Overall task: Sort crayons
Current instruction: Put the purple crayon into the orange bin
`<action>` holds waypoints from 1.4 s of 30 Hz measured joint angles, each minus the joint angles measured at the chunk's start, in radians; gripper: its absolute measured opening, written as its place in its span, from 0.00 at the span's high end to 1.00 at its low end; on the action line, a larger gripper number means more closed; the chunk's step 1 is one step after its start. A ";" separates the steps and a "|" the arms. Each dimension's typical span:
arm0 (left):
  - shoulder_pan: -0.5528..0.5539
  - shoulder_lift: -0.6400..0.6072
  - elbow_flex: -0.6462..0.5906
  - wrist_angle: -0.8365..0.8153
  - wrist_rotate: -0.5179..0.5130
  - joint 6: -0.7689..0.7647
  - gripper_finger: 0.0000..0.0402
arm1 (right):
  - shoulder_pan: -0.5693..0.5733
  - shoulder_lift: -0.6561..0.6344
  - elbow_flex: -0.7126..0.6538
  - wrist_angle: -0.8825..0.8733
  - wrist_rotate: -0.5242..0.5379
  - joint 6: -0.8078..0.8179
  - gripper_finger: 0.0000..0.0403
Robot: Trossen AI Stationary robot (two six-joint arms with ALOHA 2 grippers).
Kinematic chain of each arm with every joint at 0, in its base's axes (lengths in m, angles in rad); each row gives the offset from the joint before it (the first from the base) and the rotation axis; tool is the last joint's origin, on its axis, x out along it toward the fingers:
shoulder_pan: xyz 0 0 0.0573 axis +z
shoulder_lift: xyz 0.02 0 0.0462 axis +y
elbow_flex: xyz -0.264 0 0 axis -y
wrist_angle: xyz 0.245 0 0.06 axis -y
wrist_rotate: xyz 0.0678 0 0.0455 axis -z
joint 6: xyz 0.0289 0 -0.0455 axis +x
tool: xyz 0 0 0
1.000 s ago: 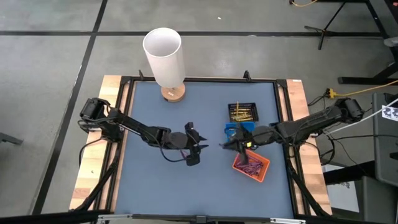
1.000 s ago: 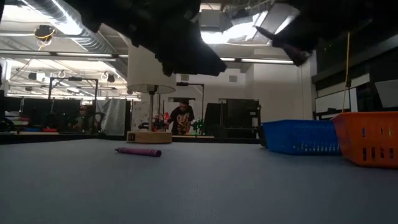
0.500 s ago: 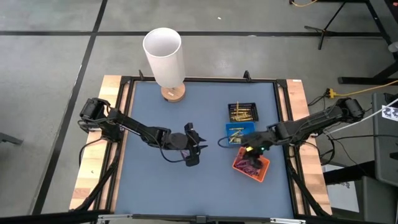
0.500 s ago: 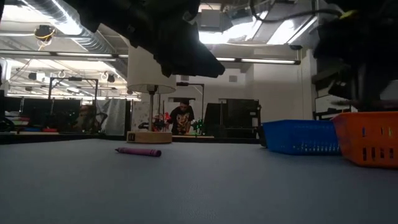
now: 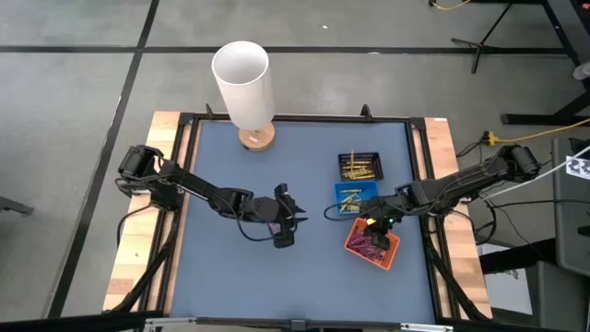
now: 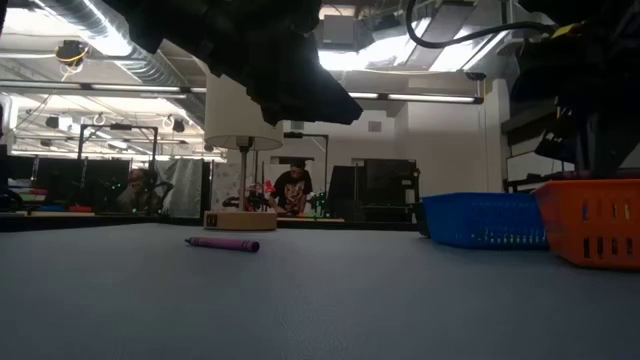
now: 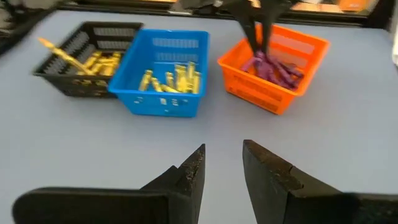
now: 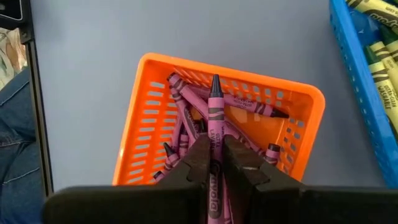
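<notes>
Your right end effector (image 8: 216, 163) has swung over the orange tray (image 8: 146, 112), clamped on one purple crayon (image 8: 214, 124); perhaps eight lie inside. Left end effector (image 7: 222, 165) hovers, fingers apart.

Two dark, slender jointed arms reach in from the frame's left and right edges, trailing black cables. Blocky black fingers (image 7: 186, 180) tip each arm; a small green light glows mid-right.

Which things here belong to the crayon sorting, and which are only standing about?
Job: purple crayon held in right gripper; orange tray; blue tray; black tray; loose purple crayon; left gripper, empty.
Not: lamp; person.
</notes>
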 joint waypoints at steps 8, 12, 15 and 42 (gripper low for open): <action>0.000 -0.020 -0.001 -0.200 0.110 -0.001 0.77 | 0.000 0.000 0.000 -0.002 -0.008 0.000 0.92; 0.003 -0.024 -0.001 -0.280 0.134 -0.025 0.77 | 0.000 0.001 0.000 -0.001 -0.015 0.000 0.84; 0.006 -0.024 -0.001 -0.343 0.137 -0.048 0.77 | 0.000 0.001 0.000 -0.001 -0.016 0.000 0.77; 0.020 -0.023 -0.001 -0.671 0.215 -0.044 0.77 | 0.000 0.001 0.000 0.000 -0.014 -0.006 0.66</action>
